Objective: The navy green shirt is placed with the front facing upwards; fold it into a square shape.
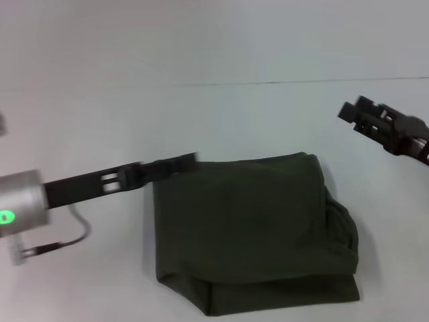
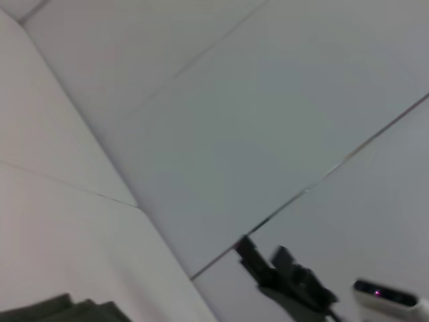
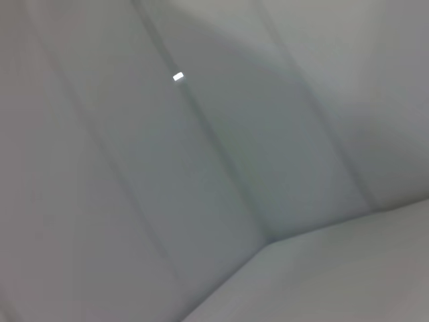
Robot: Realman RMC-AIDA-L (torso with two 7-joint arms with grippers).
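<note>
The navy green shirt (image 1: 251,228) is seen lying on the white desk (image 1: 214,121), folded into a thick, roughly square bundle, with layered edges showing along its near and right sides. No lettering is visible on the upper face. The left gripper (image 1: 175,163) is raised above the shirt's far left corner, its dark fingers pointing toward the cloth; whether it is open or closed cannot be told. The right gripper (image 1: 356,114) is raised above the desk, well apart from the shirt on its far right side, and it is partly open. In the left wrist view, a corner of the shirt (image 2: 64,310) and the distant right gripper (image 2: 265,265) are shown.
</note>
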